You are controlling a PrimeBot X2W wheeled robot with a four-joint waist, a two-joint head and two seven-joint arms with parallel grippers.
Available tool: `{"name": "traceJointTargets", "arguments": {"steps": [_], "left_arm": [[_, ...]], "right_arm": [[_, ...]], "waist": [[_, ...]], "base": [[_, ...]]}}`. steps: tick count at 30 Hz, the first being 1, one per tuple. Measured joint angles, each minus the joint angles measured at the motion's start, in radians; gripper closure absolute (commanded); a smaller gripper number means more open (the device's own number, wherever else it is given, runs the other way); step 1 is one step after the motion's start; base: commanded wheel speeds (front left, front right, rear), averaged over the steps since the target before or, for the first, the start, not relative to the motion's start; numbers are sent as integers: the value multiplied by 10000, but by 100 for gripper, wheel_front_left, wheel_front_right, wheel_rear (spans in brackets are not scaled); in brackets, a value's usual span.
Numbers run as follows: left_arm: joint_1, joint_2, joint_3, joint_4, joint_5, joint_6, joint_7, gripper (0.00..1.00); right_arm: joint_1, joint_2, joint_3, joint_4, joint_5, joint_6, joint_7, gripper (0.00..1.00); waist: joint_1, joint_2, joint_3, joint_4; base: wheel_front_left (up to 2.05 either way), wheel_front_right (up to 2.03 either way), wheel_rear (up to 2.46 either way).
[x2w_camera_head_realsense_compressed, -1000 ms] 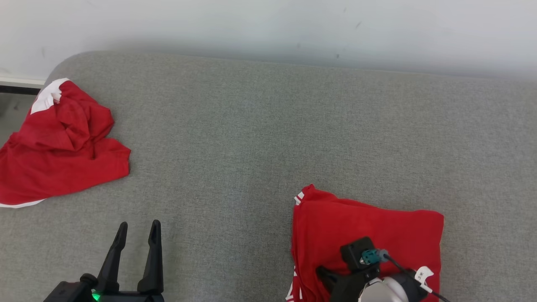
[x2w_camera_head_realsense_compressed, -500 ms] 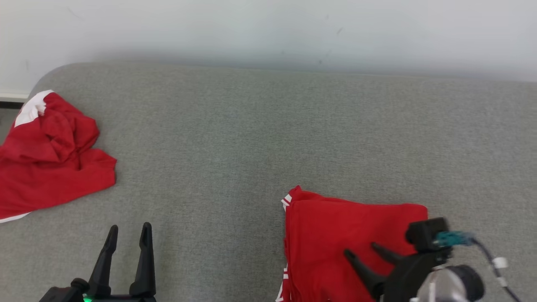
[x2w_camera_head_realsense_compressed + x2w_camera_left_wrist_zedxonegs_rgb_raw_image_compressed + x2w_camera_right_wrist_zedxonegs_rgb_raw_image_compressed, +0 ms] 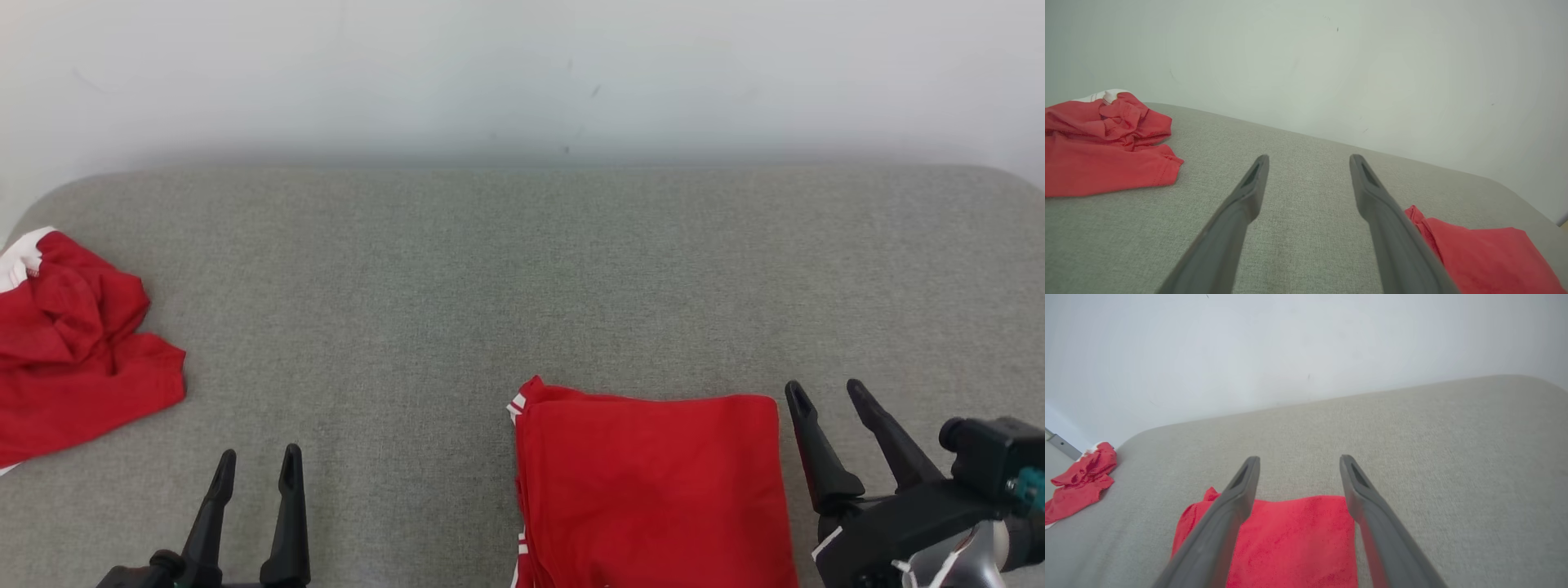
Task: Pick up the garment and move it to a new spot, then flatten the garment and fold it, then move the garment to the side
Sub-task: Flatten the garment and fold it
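Now, nearest to you in the head view, the left gripper stands at the lower left. Its two dark fingers are apart and point up the picture, and between them you see the grey padded surface. In the left wrist view the same fingers are spread wide above that grey cloth and they hold nothing.

At the lower right, the right gripper also has its fingers apart. They lean a little to the left, and the inner finger stands just beside the right edge of the folded red garment — you cannot tell from this view if it touches the cloth. In the right wrist view the open fingers are above the near part of the garment, and red fabric shows between them.

The folded red garment lies flat on the surface, to the right of the middle and close to the robot. It is a neat rectangle. The layers show along its left edge, where you see white stripes at the far corner, and its near part is cut by the bottom of the picture.

Further away, at the far left and well apart from both grippers, a crumpled red garment lies in a heap — it has a white band at its far edge. Behind all, the surface ends with rounded corners at a pale wall with some small dark marks.
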Motion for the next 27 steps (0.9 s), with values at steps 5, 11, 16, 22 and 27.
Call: {"name": "traceJointTargets", "arguments": {"steps": [5, 11, 16, 22, 27], "left_arm": [[21, -90, 96, 136, 192, 0, 0, 0], [250, -119, 169, 109, 616, 0, 0, 0], [511, -253, 675, 8, 805, 0, 0, 0], [850, -407, 1097, 462, 1078, 0, 0, 0], [884, -420, 1131, 838, 1220, 0, 0, 0]], "right_arm": [[0, -182, 240, 1331, -623, 0, -3177, 0], [85, -500, 376, 2905, -1540, 0, -5649, 0], [32, -581, 424, 3714, -1682, 0, -6636, 0], [-11, -552, 606, 4690, -1787, 0, -6832, 0], [-81, -506, 711, 5058, -1873, 0, -6844, 0]], "waist": [[0, 0, -269, -145], [0, 0, -642, -262], [0, 0, -904, -371], [0, 0, -1119, -487], [-1, 0, -1176, -537]], "base": [[0, 0, 0], [0, 0, 0], [0, 0, 0], [0, 0, 0], [0, 0, 0]]}}
